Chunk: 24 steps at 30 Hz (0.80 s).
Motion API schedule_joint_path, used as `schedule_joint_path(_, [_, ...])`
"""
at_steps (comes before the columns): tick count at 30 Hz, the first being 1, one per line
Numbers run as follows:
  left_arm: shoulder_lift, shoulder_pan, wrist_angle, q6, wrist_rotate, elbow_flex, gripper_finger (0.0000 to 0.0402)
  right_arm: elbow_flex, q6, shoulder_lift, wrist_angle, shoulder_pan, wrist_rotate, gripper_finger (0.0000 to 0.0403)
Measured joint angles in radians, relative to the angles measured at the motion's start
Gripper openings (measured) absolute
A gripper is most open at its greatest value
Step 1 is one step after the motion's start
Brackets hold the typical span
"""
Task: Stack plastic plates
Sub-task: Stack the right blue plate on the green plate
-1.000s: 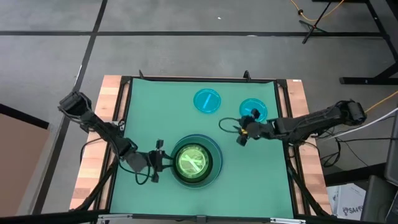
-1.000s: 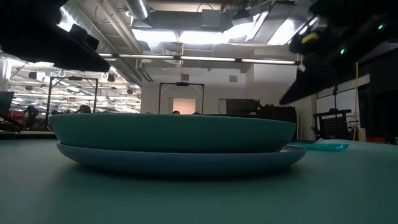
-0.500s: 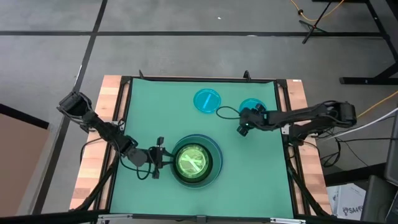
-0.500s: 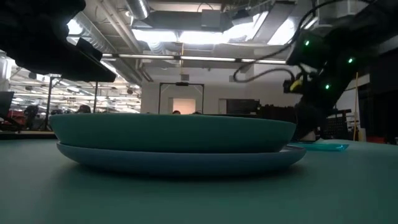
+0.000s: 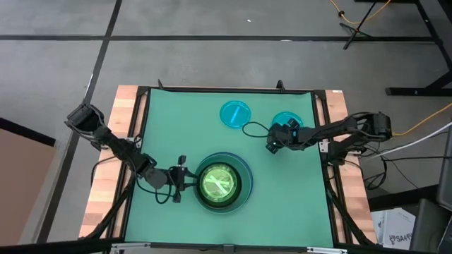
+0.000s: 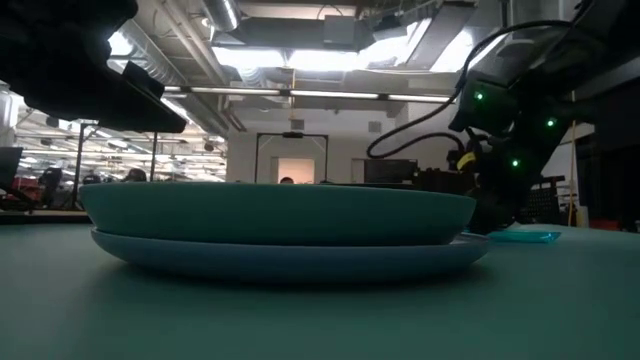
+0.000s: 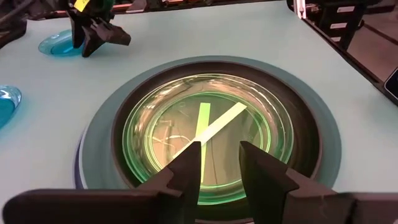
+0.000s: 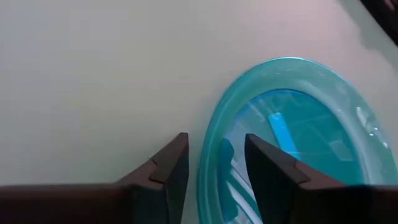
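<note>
A stack [image 5: 222, 183] sits near the table's near edge: a large blue plate under a teal one, then a dark ring, with a bright green translucent plate [image 7: 205, 137] on top. Two cyan plates lie flat toward the far right: one [image 5: 235, 114] in the open, the other [image 5: 282, 118] partly under my right arm. My right gripper [image 5: 271, 146] is open, low at this plate's [image 8: 298, 143] rim, with one finger over the plate and one over the table. My left gripper [image 5: 185, 180] waits open at the stack's left rim [image 7: 221, 168]. My right gripper comes slanting down at the near-left rim [image 8: 208, 155] of the right cyan plate, which lies flat on the table. The rim shows between the open fingers. I cannot tell whether a fingertip [image 8: 264, 152] touches the plate.
The green mat [image 5: 169, 127] is bare on its far left side and between the stack and the cyan plates. Wooden strips and black rails [image 5: 326, 106] border the table. A cable [image 5: 251, 128] loops off my right gripper.
My right gripper has gone down toward the right cyan plate and a little toward the table's far edge, its arm folding in from the right. My left gripper has edged slightly toward the stack. The plates have not moved.
</note>
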State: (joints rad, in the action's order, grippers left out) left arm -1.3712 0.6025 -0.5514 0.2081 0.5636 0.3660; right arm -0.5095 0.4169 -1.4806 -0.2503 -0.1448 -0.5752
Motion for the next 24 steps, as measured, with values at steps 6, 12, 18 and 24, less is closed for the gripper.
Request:
schedule_joint_path(6, [0.000, 0.000, 0.000, 0.023, 0.000, 0.000, 0.0103, 0.001, 0.010, -0.022, -0.007, -0.001, -0.047, 0.0127])
schedule_joint_path(12, [0.000, 0.000, -0.002, 0.026, -0.005, 0.000, 0.0103, 0.002, 0.010, -0.023, -0.031, -0.002, -0.054, 0.0085])
schedule_joint_path(18, [0.000, 0.000, -0.003, 0.029, -0.005, 0.000, 0.0103, 0.019, -0.010, -0.023, -0.041, -0.001, -0.052, 0.0007])
schedule_joint_path(24, [0.000, 0.000, -0.003, 0.029, -0.005, 0.000, 0.0103, 0.005, -0.058, -0.010, -0.051, 0.010, -0.014, 0.0002])
